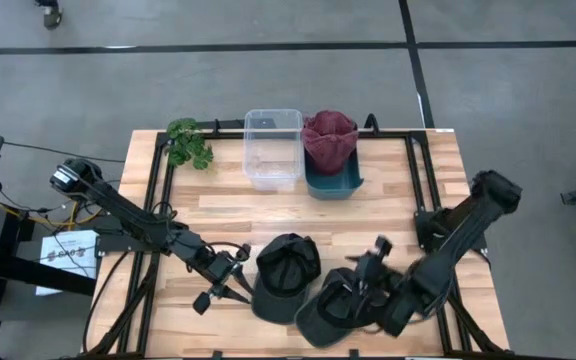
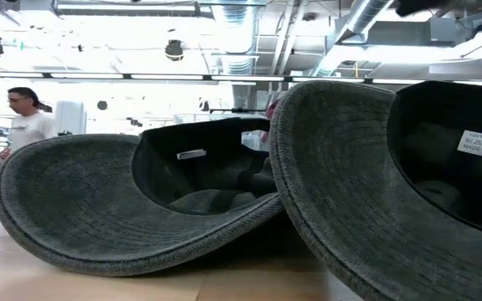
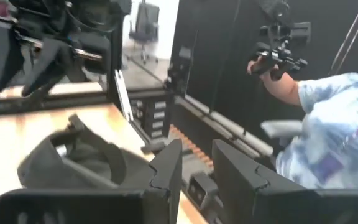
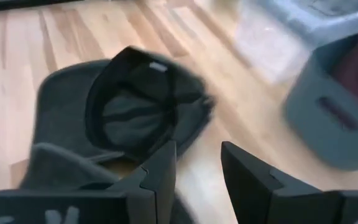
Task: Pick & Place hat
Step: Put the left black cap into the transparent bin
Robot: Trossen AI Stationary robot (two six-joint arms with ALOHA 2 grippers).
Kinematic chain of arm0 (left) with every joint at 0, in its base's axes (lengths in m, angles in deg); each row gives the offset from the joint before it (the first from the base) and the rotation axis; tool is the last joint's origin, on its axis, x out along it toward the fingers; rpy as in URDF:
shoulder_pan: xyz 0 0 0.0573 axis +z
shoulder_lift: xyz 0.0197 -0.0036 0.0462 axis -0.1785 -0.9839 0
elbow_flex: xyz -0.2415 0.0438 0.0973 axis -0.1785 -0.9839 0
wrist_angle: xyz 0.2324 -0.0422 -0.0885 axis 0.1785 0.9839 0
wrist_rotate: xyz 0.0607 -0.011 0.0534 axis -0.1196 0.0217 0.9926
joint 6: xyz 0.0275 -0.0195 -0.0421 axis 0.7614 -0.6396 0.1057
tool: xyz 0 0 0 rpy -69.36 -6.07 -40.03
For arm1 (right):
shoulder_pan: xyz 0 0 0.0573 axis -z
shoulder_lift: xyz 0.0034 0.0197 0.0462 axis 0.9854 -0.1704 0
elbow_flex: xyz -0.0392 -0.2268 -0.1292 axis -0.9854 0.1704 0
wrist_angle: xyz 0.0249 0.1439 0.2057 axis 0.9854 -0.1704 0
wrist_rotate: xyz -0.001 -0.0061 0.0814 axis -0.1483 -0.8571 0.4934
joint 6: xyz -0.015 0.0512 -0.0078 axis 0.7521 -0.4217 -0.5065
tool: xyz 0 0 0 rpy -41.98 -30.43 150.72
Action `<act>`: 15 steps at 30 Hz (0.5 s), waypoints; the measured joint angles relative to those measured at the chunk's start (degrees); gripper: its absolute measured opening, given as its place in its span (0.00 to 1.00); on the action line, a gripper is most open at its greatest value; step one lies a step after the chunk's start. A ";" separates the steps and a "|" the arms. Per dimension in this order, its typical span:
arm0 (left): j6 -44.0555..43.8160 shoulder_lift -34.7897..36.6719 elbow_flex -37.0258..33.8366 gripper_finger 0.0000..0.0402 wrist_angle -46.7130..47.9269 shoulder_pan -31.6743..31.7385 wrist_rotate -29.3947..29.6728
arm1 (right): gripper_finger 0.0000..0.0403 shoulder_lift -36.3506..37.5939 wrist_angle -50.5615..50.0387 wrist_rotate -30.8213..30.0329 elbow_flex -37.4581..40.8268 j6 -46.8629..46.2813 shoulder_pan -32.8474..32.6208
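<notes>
Two dark caps lie upside down near the table's front edge. One cap (image 1: 286,275) (image 2: 141,209) (image 4: 142,106) is nearer the middle. The other cap (image 1: 330,305) (image 2: 375,184) lies to its right and overlaps its edge. A maroon hat (image 1: 329,138) sits in a teal bin (image 1: 334,185) at the far side. My left gripper (image 1: 228,283) (image 3: 197,168) stands mostly closed just left of the first cap, with nothing between its fingers. My right gripper (image 1: 366,272) (image 4: 197,168) hovers open above the second cap's right side and points at the first cap.
A clear plastic bin (image 1: 273,148) stands beside the teal bin at the back, with a green plant (image 1: 188,142) to its left. Black frame rails (image 1: 158,190) run along the table's left and right sides. A person (image 3: 328,124) holding a controller sits beyond the table.
</notes>
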 joint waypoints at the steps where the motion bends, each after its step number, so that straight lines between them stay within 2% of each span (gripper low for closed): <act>1: -0.03 -0.03 0.00 0.22 0.89 -0.03 -0.01 | 0.29 -1.74 1.16 -0.45 0.44 -1.09 -0.37; 10: 1.93 -4.27 0.00 0.22 1.77 3.43 0.18 | 0.29 -20.11 14.75 -0.67 0.58 -9.81 -3.47; 15: 1.60 -4.87 0.00 0.22 1.60 6.98 -0.36 | 0.29 -24.90 20.18 -2.18 0.58 -11.78 -4.10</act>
